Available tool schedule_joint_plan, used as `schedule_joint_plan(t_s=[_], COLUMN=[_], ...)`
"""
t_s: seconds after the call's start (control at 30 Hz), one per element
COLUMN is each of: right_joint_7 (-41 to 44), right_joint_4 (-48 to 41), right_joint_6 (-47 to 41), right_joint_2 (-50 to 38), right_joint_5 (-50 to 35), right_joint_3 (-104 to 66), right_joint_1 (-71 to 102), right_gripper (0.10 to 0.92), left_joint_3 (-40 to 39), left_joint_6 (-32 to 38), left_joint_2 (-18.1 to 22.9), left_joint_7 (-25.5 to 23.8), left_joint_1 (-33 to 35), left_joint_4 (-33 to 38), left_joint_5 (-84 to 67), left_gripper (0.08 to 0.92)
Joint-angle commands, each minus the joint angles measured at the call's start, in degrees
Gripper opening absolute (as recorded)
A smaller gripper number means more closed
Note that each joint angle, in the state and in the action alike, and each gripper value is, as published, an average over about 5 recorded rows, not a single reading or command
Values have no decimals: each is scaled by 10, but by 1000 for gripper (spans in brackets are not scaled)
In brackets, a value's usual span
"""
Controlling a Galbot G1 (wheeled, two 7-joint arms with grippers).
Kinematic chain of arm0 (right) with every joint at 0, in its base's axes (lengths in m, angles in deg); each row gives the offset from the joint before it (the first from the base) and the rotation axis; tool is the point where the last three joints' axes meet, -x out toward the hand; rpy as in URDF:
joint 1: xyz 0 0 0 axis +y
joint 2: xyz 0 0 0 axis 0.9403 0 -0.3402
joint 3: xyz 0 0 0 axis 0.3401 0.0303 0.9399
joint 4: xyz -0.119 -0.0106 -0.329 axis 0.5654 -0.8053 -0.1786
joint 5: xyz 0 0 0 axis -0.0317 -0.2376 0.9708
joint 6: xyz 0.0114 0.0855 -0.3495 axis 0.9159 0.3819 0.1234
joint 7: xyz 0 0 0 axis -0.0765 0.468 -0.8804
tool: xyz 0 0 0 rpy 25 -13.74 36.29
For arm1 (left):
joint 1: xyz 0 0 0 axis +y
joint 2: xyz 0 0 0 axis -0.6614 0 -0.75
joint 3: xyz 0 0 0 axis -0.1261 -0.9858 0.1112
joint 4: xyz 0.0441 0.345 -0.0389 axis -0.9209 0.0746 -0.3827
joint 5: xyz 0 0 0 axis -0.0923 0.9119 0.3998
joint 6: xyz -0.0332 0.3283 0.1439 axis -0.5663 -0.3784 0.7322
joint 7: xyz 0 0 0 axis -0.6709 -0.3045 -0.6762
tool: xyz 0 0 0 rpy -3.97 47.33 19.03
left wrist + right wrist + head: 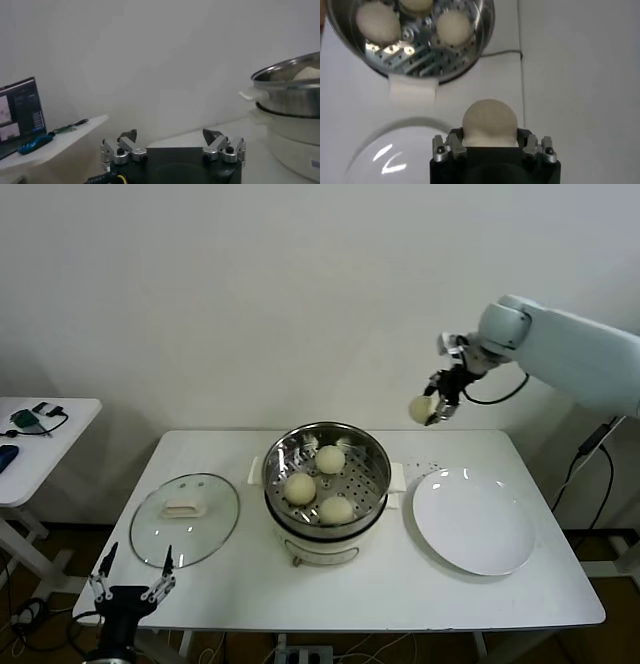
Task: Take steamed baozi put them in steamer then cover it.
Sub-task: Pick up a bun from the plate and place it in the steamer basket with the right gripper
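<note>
A: Item one, right gripper?

B: My right gripper point(436, 406) is raised above the back right of the tabletop point(380, 589), past the plate's far edge. It pinches one baozi point(421, 409) between its fingers point(451, 146); from the right wrist, the bun point(489, 122) sits snug between both fingers, clear of every surface.

A: Item two, steamer?

B: The steamer point(374, 467) stands mid-tabletop, uncovered, on its white base. Three buns lie on the perforated tray: one at the back point(330, 459), one on the left point(300, 487), one at the front point(336, 510). The front-right part of the tray is bare.

A: Item three, cover?

B: The cover point(185, 519) lies flat on the tabletop, left of the steamer and apart from it, handle up.

A: Item four, plate?

B: The plate point(472, 521) lies right of the steamer, just beside its side handle. Nothing on it.

A: Item five, left gripper?

B: My left gripper point(131, 579) is raised well above the front left edge of the tabletop, fingers point(122, 148) spread wide, holding nothing.

A: Anything else?

B: A side table point(60, 439) stands left, with small devices on it.
</note>
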Motion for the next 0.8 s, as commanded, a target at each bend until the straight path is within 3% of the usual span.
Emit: schedule_joint_plan(t_s=[0.03, 0.43, 0.8], right_joint_7=[-54, -88, -95], right_joint_4=[91, 82, 51], right_joint_6=[-48, -72, -76], right_joint_2=[96, 154, 156], right_joint_5=[-151, -109, -61], right_joint_3=[122, 119, 118], right_joint_1=[-78, 12, 69], right_gripper=[679, 687, 687], left_joint_3=[-9, -6, -4], left_joint_6=[-1, -2, -1], left_joint_2=[-3, -12, -14], left_joint_7=[-1, -1, -1], left_joint_1=[-11, -15, -15], left_joint_4=[0, -6, -12], left_joint_5=[1, -3, -6], left_gripper=[823, 823, 823])
